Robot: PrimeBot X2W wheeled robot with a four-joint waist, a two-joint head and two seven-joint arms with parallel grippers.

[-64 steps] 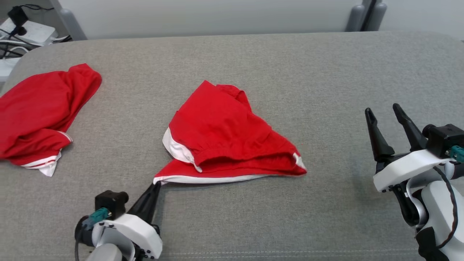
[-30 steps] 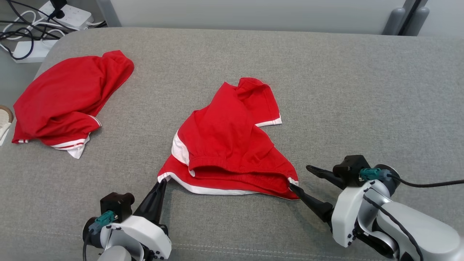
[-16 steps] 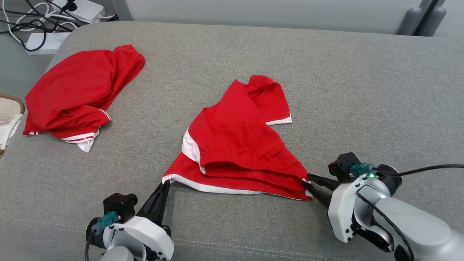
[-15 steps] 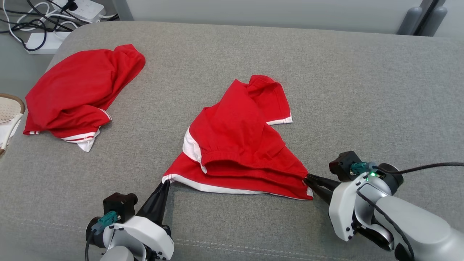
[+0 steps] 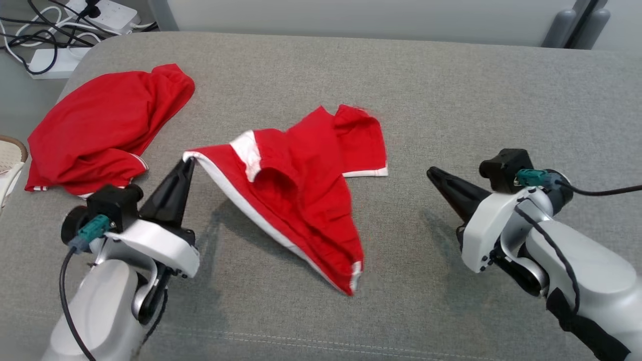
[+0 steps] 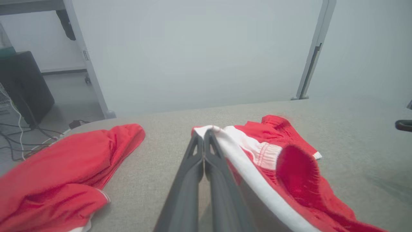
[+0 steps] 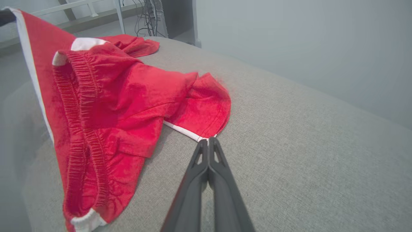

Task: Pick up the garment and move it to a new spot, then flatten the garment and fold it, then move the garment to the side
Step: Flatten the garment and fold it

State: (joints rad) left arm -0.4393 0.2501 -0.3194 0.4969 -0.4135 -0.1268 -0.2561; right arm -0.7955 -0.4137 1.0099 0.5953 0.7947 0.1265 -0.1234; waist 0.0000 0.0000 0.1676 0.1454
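Note:
The garment [image 5: 301,195], red shorts with white trim, hangs by one hem corner from my left gripper [image 5: 186,161], which is shut on that corner and raised above the grey cushion [image 5: 451,100]. Its opposite corner [image 5: 353,283] droops onto the cushion. The rest of the cloth trails back across the surface. In the left wrist view the shut fingers [image 6: 196,167] pinch the white hem of the garment [image 6: 289,167]. My right gripper [image 5: 430,173] is shut with nothing in it, a short way right of the garment. In the right wrist view its tips [image 7: 208,140] sit just short of the garment [image 7: 128,96].
A second red garment [image 5: 100,130] lies crumpled at the cushion's left end [image 6: 64,167]. Power strips and cables [image 5: 60,30] are on the floor beyond the far left corner. A woven basket [image 5: 7,160] peeks in at the left edge. Grey posts [image 5: 577,25] stand behind.
My left gripper has lifted its hem corner up and leftward. My right gripper closed by the other corner, then came away across the cushion without it. That corner has dropped onto the cushion.

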